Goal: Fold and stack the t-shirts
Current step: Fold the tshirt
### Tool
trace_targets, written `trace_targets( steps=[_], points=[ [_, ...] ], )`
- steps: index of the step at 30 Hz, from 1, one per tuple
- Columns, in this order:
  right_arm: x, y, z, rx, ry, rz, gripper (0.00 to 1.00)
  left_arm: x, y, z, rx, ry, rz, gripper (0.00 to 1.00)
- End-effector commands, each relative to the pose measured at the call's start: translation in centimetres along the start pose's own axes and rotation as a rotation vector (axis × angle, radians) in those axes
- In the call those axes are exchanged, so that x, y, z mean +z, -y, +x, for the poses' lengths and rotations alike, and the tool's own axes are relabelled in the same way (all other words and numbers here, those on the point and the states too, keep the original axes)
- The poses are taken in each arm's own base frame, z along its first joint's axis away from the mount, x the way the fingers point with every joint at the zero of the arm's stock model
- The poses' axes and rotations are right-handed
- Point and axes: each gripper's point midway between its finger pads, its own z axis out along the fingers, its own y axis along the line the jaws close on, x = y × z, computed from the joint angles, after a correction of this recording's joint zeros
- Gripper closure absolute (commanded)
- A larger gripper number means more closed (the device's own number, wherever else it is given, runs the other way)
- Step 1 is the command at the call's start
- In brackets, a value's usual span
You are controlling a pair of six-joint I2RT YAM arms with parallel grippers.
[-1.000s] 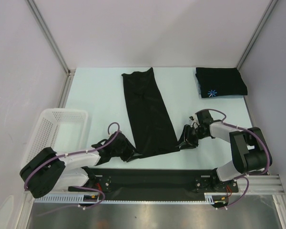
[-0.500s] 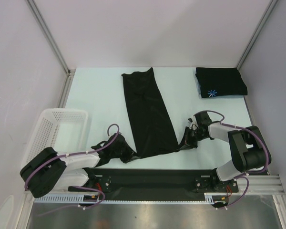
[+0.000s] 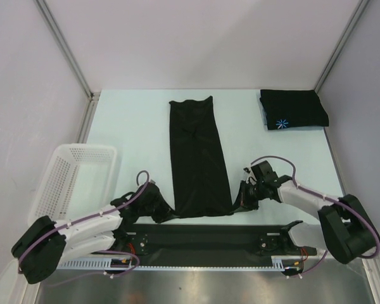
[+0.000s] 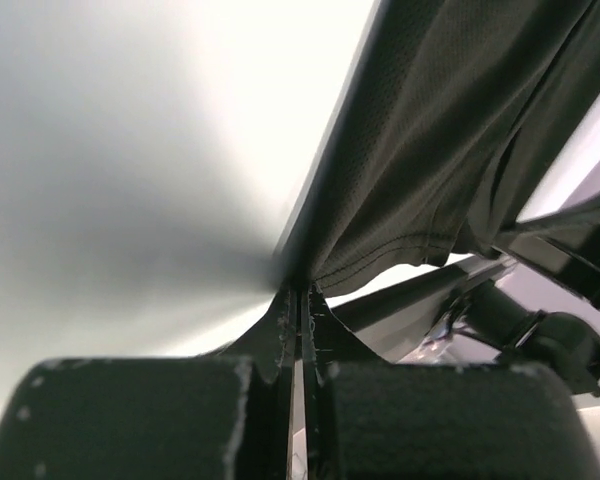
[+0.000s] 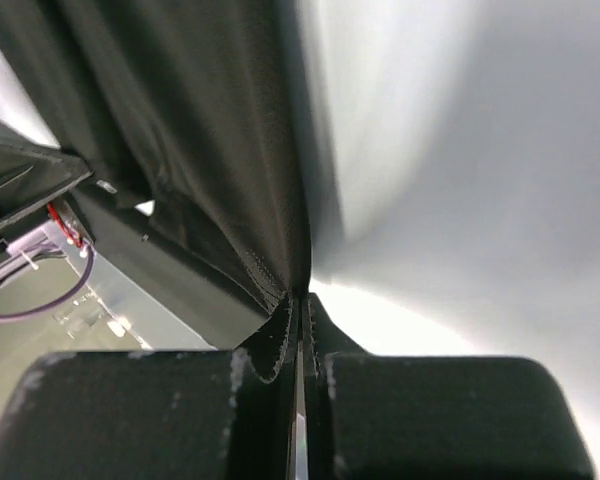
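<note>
A black t-shirt [image 3: 198, 157], folded into a long narrow strip, lies down the middle of the table. My left gripper [image 3: 165, 209] is shut on its near left corner; the hem [image 4: 420, 190] runs from the fingertips in the left wrist view. My right gripper [image 3: 239, 199] is shut on the near right corner, with fabric [image 5: 210, 150] at its tips in the right wrist view. A second black t-shirt [image 3: 294, 109], folded, with a light-blue starburst logo [image 3: 280, 123], lies at the far right corner.
A white mesh basket [image 3: 73, 179] stands at the left table edge beside my left arm. A black rail [image 3: 202, 234] runs along the near edge between the arm bases. Grey walls close in the table on three sides.
Both grippers have pulled the near end of the strip toward the near edge. The strip has slid nearer and straightened from a slant to nearly vertical.
</note>
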Motion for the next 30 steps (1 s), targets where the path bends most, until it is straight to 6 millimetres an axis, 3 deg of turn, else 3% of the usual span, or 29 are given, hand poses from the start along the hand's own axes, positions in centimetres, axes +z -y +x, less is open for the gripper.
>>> trace_targets(
  steps=[1,4,5,7,8,10,12,13,14,15,16,17,18,19,20,21,22,24,25,27,30],
  points=[
    [-0.4,-1.4,0.2,0.022,0.036,-0.018,1.00,-1.5,1.8,-0.3,0.101,0.017,0.005,1.00],
    [-1.1,-2.6,-1.2,0.001,0.071,-0.023,1.00,-2.3,3.0,-1.4,0.192,0.067,-0.020,1.00],
    [-1.4,-3.0,-1.8,-0.003,0.077,-0.017,1.00,-2.9,4.9,-2.1,0.230,0.094,0.004,0.99],
    [-1.4,-3.2,-3.3,-0.020,0.076,0.003,1.00,-2.9,5.8,-3.3,0.238,0.114,-0.012,1.00],
    [-2.3,-4.8,-5.4,-0.045,0.108,-0.011,1.00,-3.3,7.1,-4.9,0.234,0.149,0.008,1.00],
    [-2.1,-5.0,-7.8,-0.052,0.108,0.009,1.00,-3.4,8.5,-7.9,0.188,0.195,0.029,1.00],
    [-2.9,-7.5,-11.3,-0.083,0.140,-0.029,1.00,-3.5,9.5,-10.1,0.176,0.223,0.052,1.00],
    [-2.9,-7.9,-12.5,-0.098,0.143,-0.035,1.00,-3.7,10.5,-12.5,0.147,0.260,0.064,1.00],
    [-2.0,-7.0,-13.4,-0.063,0.108,-0.008,1.00,-3.7,11.0,-13.4,0.153,0.260,0.073,1.00],
    [-3.0,-9.1,-16.2,-0.101,0.156,-0.032,1.00,-3.7,11.6,-14.3,0.151,0.268,0.079,1.00],
    [-2.9,-9.3,-17.3,-0.102,0.160,-0.031,1.00,-3.4,12.6,-16.5,0.153,0.282,0.076,1.00],
    [-1.8,-8.4,-18.5,-0.074,0.124,-0.019,1.00,-3.2,13.2,-17.2,0.157,0.272,0.081,1.00],
    [-2.3,-9.9,-20.7,-0.099,0.155,-0.038,1.00,-2.8,13.6,-18.0,0.156,0.264,0.077,1.00],
    [-2.0,-10.1,-21.7,-0.098,0.150,-0.042,1.00,-2.1,14.3,-19.8,0.156,0.265,0.071,1.00],
    [-0.8,-8.9,-22.6,-0.063,0.118,-0.027,1.00,-1.7,14.7,-20.3,0.155,0.246,0.076,1.00],
    [-1.2,-10.0,-24.6,-0.081,0.143,-0.049,1.00,-1.4,15.0,-21.2,0.153,0.250,0.074,1.00],
    [-0.9,-10.1,-25.4,-0.079,0.138,-0.054,1.00,-1.8,16.2,-22.5,0.159,0.270,0.092,1.00],
    [0.2,-9.1,-26.7,-0.048,0.108,-0.051,1.00,-0.7,16.2,-23.8,0.145,0.261,0.079,1.00],
    [-0.3,-9.9,-27.9,-0.062,0.125,-0.065,1.00,-0.9,17.1,-25.0,0.146,0.276,0.096,1.00],
    [0.2,-9.1,-28.8,-0.040,0.110,-0.063,1.00,0.1,16.7,-25.8,0.129,0.253,0.083,1.00],
    [0.0,-9.6,-30.1,-0.046,0.119,-0.099,1.00,0.7,16.9,-27.4,0.113,0.252,0.083,1.00]
  ],
)
